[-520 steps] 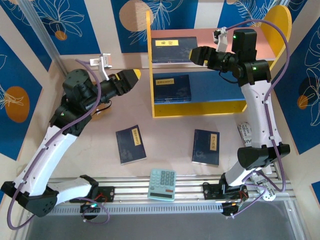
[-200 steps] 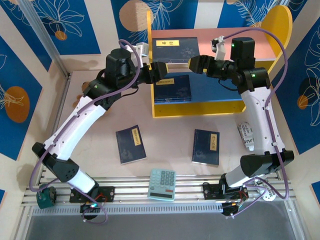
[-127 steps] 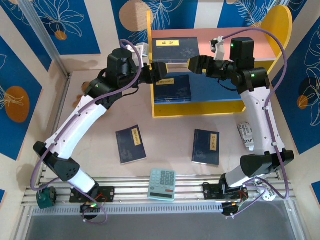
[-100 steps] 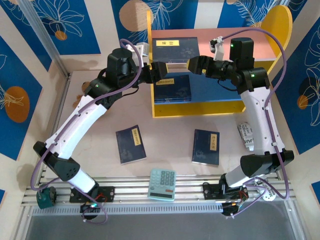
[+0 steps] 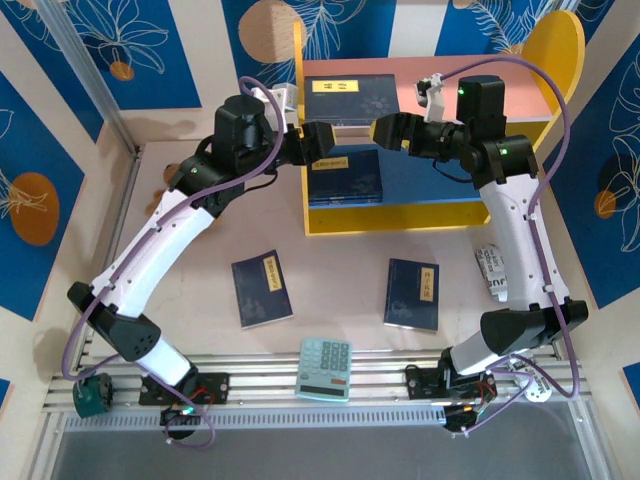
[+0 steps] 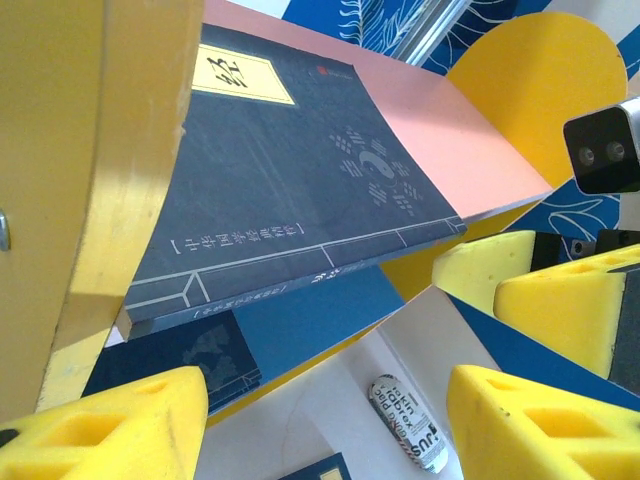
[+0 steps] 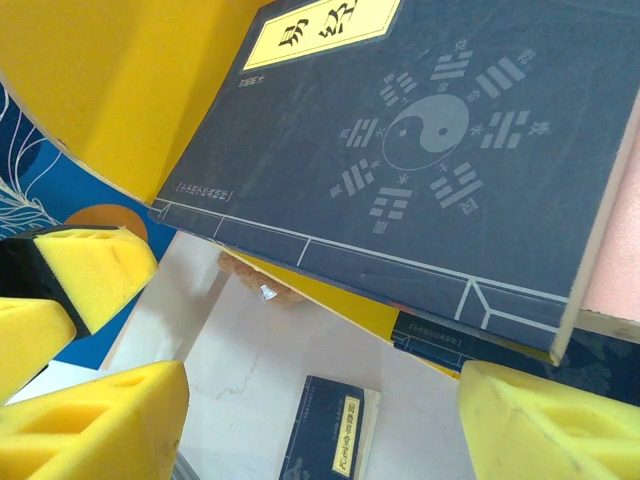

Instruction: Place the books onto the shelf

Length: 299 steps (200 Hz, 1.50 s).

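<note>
The shelf [image 5: 440, 92] stands at the back, with one book [image 5: 350, 100] on its pink top board and a stack of two books on the blue lower board. Two more books [image 5: 262, 289] [image 5: 413, 294] lie flat on the table. My left gripper [image 5: 322, 141] and right gripper [image 5: 386, 129] face each other at the top book's front edge, both open with nothing between the fingers. In the left wrist view the top book [image 6: 290, 190] overhangs the board above my left gripper [image 6: 325, 425]. The right wrist view has that book [image 7: 430, 140] above my right gripper [image 7: 320, 425].
A mint-green calculator [image 5: 325, 368] lies near the front rail. A printed roll [image 5: 492, 272] rests beside the right arm. The shelf's yellow left panel [image 6: 90, 150] is close to my left fingers. Patterned blue walls enclose the table.
The left arm has swung from just left of the shelf to its front. The right gripper has shifted only slightly. Over the last second both barely move.
</note>
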Each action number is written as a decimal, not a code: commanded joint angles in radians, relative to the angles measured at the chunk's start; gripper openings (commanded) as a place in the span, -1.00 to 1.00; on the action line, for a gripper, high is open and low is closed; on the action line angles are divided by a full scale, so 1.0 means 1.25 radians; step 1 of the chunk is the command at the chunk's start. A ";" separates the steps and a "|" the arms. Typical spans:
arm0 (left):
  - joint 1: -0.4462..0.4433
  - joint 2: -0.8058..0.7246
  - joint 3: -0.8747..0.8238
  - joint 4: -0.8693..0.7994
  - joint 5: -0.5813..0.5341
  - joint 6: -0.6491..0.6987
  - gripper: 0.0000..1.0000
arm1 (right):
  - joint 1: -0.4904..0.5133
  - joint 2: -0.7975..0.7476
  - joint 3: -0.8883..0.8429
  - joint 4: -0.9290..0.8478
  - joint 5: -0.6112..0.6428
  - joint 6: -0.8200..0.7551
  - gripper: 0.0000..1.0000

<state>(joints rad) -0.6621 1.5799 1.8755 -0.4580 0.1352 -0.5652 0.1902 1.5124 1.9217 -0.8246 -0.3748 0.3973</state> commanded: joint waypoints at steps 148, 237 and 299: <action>0.015 0.028 0.046 -0.005 -0.017 0.026 0.30 | 0.004 0.012 0.069 -0.029 -0.032 -0.015 0.44; 0.024 0.039 0.052 -0.005 -0.016 0.030 0.30 | 0.005 0.035 0.084 -0.029 -0.033 -0.019 0.44; 0.027 0.041 0.052 -0.002 -0.016 0.028 0.30 | 0.000 0.042 0.091 -0.029 -0.033 -0.021 0.44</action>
<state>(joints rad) -0.6415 1.6211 1.9102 -0.4614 0.1249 -0.5468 0.1905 1.5562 2.0033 -0.8528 -0.3935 0.3931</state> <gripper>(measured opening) 0.650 0.721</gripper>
